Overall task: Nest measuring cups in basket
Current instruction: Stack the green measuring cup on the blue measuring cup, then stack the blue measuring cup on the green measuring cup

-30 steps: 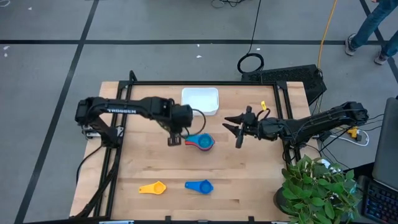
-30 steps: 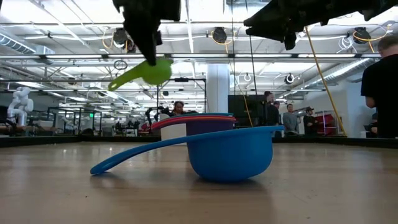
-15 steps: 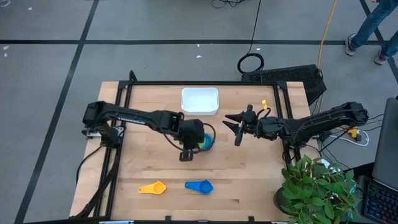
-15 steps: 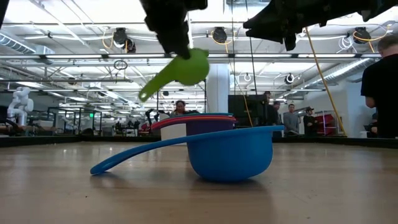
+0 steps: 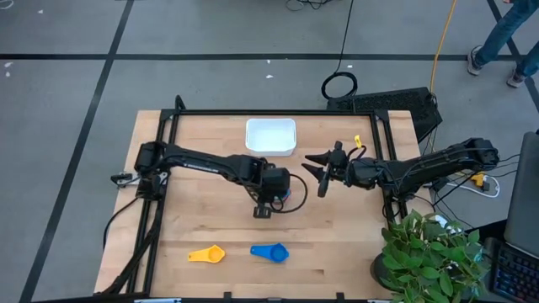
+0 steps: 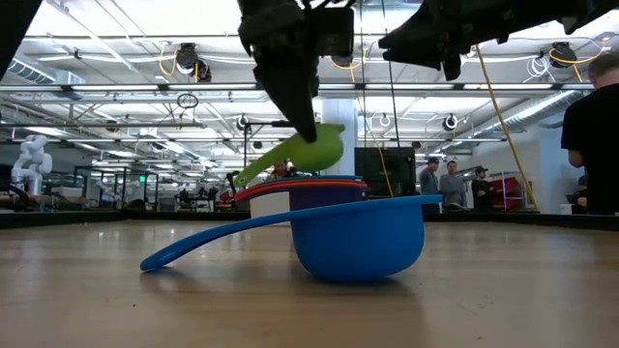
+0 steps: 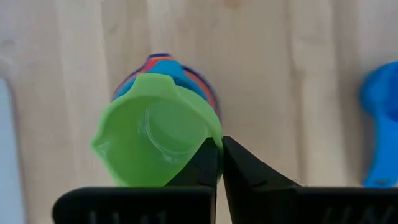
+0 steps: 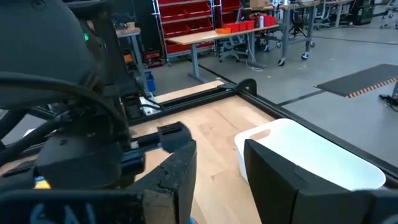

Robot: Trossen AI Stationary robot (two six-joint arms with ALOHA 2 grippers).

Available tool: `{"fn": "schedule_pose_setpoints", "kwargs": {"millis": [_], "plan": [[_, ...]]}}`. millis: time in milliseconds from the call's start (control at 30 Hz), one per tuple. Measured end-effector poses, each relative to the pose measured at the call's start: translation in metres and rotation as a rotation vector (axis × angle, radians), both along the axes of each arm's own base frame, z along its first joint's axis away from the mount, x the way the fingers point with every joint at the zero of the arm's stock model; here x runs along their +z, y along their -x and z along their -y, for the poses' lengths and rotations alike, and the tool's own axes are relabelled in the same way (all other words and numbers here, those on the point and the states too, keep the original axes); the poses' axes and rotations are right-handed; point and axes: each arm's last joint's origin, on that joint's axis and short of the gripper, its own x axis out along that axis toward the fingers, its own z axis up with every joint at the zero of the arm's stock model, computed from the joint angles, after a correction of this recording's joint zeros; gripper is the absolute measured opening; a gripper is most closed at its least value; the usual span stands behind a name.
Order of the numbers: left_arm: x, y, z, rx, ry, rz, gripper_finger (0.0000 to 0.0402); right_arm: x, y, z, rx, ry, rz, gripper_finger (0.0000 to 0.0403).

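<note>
The green cup [image 7: 158, 130] hangs by its rim in the pinched fingers of the left gripper [image 7: 219, 163], directly over the stack of nested cups [image 6: 302, 189]; in the left wrist view the stack's blue and red rims peek out just behind it. From table height, the green cup sits tilted just above the stack, its long axis sloping down toward the free end, not yet seated. Nearest the low camera, in front of the stack, rests a mid blue cup [image 6: 358, 238], with a yellow cup [image 5: 207, 253] beside it. Beyond the stack stands the white basket [image 5: 270, 136]. The right gripper [image 5: 321, 173] waits beside the stack, fingers spread, holding nothing.
</note>
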Motion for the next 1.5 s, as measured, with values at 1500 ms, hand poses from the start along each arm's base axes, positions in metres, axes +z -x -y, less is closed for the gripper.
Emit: {"fn": "schedule_pose_setpoints", "kwargs": {"millis": [1500], "plan": [[0.118,0.082,0.001,0.004,-0.143,0.257,0.0099,0.005,-0.002,-0.002,0.07,-0.019,0.014,0.0125]]}}
